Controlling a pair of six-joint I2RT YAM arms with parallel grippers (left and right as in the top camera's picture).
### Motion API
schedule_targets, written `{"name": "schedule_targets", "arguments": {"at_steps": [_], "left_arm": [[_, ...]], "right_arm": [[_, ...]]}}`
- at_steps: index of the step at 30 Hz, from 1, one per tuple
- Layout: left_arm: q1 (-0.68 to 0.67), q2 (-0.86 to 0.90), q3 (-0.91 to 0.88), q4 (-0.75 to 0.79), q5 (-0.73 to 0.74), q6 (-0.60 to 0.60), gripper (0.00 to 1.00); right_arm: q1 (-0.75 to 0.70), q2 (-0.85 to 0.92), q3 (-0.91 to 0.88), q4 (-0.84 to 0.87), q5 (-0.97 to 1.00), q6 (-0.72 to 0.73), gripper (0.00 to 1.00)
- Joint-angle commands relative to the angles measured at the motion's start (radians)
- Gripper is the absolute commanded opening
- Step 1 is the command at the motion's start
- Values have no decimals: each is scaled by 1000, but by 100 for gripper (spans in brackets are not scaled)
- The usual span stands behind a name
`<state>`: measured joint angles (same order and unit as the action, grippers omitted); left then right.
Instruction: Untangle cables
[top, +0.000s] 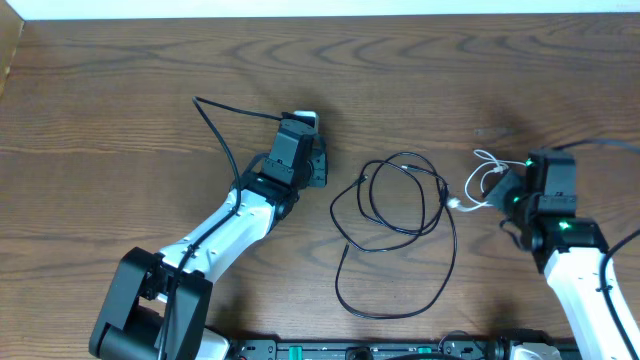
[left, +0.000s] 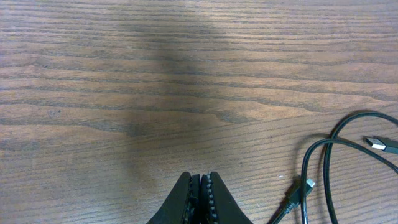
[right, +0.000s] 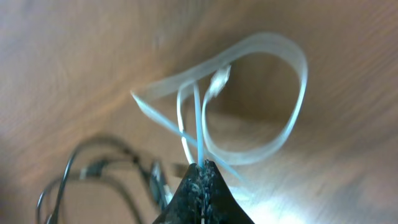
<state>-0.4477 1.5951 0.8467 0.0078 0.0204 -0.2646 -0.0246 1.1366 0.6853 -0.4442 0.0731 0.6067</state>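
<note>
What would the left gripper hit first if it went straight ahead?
Probably nothing: ahead of the shut left gripper lies only bare table, as far as its wrist view shows. The black cable sits off to the side.

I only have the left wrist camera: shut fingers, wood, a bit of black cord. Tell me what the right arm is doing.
Observer: The right gripper is shut on the thin white cable, pinching a strand of its loops.
Operator: Report whether white is clear of black.
Observer: Cannot tell. Overhead, the white plug end lies at the edge of the long black cable's coils.
Operator: Give me the black cable's layout.
Observer: Loose overlapping loops between the left gripper and the right one; neither holds it.
</note>
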Motion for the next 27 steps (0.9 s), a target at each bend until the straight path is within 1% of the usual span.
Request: {"name": "schedule_targets", "arguments": {"at_steps": [1,3,5,11,13,15,17,18,19,22,27], "left_arm": [[3,-14,13,2,-4,5,8],[3,-14,13,2,-4,5,8],[3,-14,13,2,-4,5,8],[3,-14,13,1,-4,5,8],[3,-14,13,2,-4,5,8],[3,-14,13,2,-4,5,8],[3,-14,13,2,-4,5,9],[3,-14,13,2,-4,5,8],[3,-14,13,2,-4,5,8],[3,-14,13,2,-4,5,9],[3,-14,13,2,-4,5,9]], "right_arm": [[-30,-6,43,59,185,-188,1],[-43,-3,43,92,231,-222,1],[-55,4,42,92,266,-222,1],[-97,85,34,69,284,-219,1],[-109,122,34,60,283,-219,4],[-114,164,34,46,279,-219,30],[-114,197,34,38,267,-219,64],[-114,211,34,37,254,-219,78],[-114,219,34,37,242,-219,85],[-114,224,36,37,219,-219,99],[-111,186,88,-48,154,-219,99]]}}
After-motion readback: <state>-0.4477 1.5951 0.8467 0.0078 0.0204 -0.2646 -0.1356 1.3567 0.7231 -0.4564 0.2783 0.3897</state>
